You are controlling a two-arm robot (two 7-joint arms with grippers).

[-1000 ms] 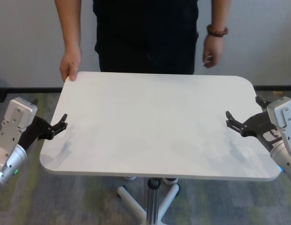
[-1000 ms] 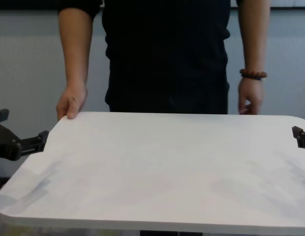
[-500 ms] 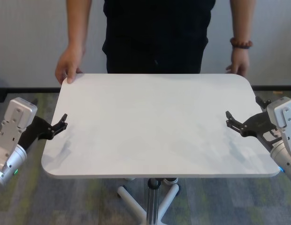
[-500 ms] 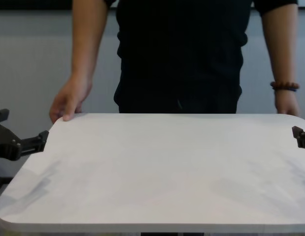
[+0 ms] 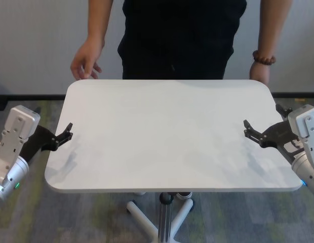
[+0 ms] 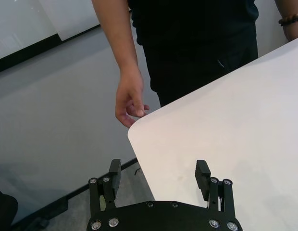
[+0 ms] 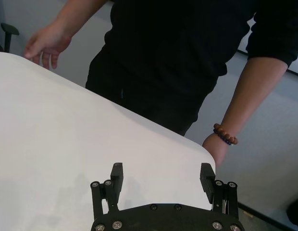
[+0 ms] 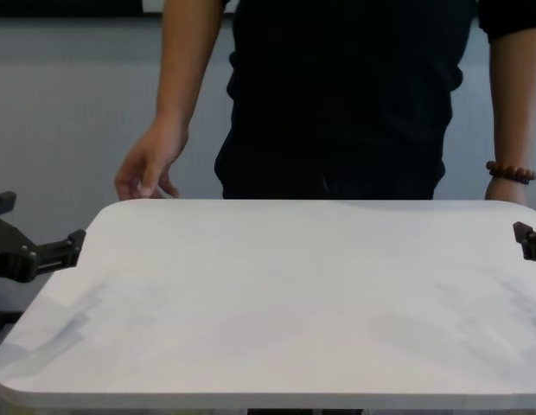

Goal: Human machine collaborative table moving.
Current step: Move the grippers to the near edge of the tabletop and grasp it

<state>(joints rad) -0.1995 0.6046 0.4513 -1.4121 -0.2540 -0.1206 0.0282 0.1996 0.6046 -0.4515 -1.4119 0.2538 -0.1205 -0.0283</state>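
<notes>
Between the two silver-grey robot arms stood the large white matte rectangular worktop (image 5: pixel 167 131) with rounded corners, carried on a single silver metal centre pole (image 5: pixel 165 217) with white feet. Its near edge faced the robot and its far edge lay just in front of the person in a black short-sleeved shirt and dark trousers (image 5: pixel 182 38).

At the worktop's left edge the left black claw end effector (image 5: pixel 65 134) was spread wide, one claw above the board and one beyond its rim, gripping nothing; the left wrist view showed the far left corner of the board between its fingers (image 6: pixel 203 174). At the right edge the right black claw end effector (image 5: pixel 251 131) was likewise fully spread and held nothing, reaching in over the surface near the edge.

The person's hand on the robot's left (image 5: pixel 86 62) hovered just off the far left corner, apart from the board. The other hand, with a brown wooden bead bracelet (image 5: pixel 263 58) on the wrist, was at the far right corner, partly hidden behind the edge; contact could not be told.

Grey-green carpet (image 5: pixel 91 217) lay open on both sides of the worktop and in front of it, and a pale wall (image 5: pixel 30 40) stood behind the person.
</notes>
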